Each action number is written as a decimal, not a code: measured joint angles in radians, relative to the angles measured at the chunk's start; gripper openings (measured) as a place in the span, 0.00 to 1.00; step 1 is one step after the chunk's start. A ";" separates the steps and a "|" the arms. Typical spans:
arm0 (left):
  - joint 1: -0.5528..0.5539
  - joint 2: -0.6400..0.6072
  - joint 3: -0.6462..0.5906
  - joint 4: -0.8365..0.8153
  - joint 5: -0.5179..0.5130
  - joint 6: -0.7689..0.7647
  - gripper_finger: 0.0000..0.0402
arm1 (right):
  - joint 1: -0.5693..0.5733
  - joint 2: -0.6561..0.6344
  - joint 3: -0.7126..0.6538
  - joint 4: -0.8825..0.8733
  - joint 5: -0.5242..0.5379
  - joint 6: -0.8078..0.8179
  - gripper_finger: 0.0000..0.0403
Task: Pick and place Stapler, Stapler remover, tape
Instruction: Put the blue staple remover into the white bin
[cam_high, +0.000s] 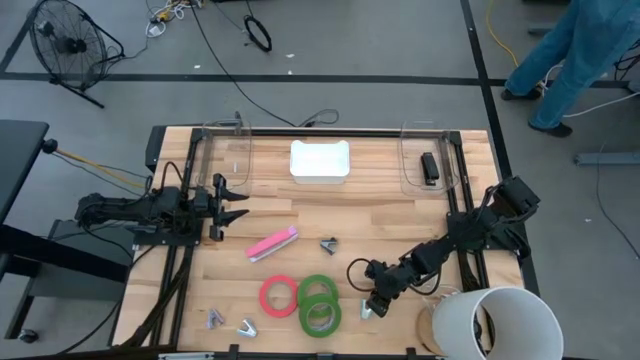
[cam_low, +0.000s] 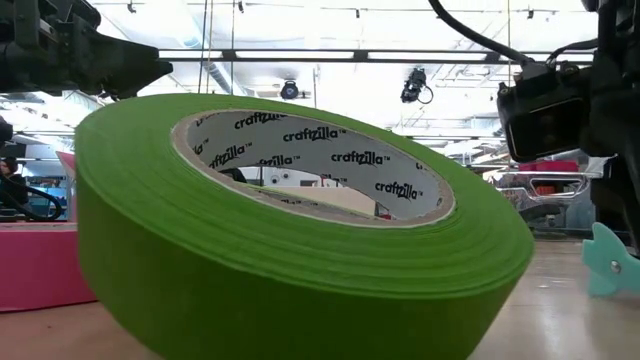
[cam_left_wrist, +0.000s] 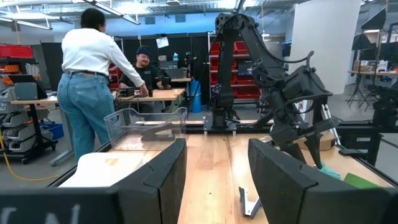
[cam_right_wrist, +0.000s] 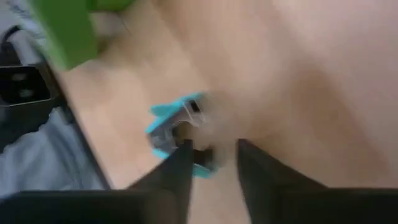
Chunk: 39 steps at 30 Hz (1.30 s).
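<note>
While the left arm waits at the table's 9 o'clock side, the right gripper (cam_high: 373, 304) sits low over the wood near 5 o'clock, just to the right of the green tape rolls. Its 2 dark fingers (cam_right_wrist: 180, 165) stand a narrow gap apart, and the teal staple remover (cam_right_wrist: 177, 127) lies just ahead of their tips, against one finger but not between them; whether it is gripped cannot be told. From table height that teal piece (cam_low: 612, 262) shows at the right edge, beneath the right arm's dark wrist.

The left gripper (cam_high: 232, 197) points toward 3 o'clock with its fingers (cam_left_wrist: 155, 180) spread and nothing between them.

The tape lies at the table's 6 o'clock edge: 1 red-pink roll (cam_high: 279, 295) and 2 green rolls (cam_high: 318, 303) touching one another, the red-pink one touching them on the 9 o'clock side. The nearest green roll (cam_low: 300, 250) fills the table-height view, tilted on another roll.

A pink stapler (cam_high: 272, 244) lies near the centre, with a small grey staple remover (cam_high: 328, 244) toward 3 o'clock of it. 2 more small removers (cam_high: 231, 322) lie near 7 o'clock. A black stapler (cam_high: 429, 168) rests in the clear bin (cam_high: 412, 180) at 1 o'clock, a second clear bin (cam_high: 228, 140) stands at 11 o'clock, and a white tray (cam_high: 320, 160) sits at 12 o'clock. A white bucket (cam_high: 495, 322) stands at the 5 o'clock corner. 2 people (cam_left_wrist: 93, 74) stand beyond the table.
</note>
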 joint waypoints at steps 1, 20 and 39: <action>0.000 0.000 0.000 0.000 0.000 0.000 0.44 | 0.004 0.003 0.000 0.009 -0.004 -0.002 0.20; 0.000 0.000 0.000 0.000 0.000 0.000 0.44 | -0.031 -0.117 -0.002 -0.033 0.006 -0.092 0.00; 0.000 0.000 0.000 0.000 0.000 -0.001 0.44 | 0.007 -0.098 -0.001 0.053 -0.023 -0.134 0.10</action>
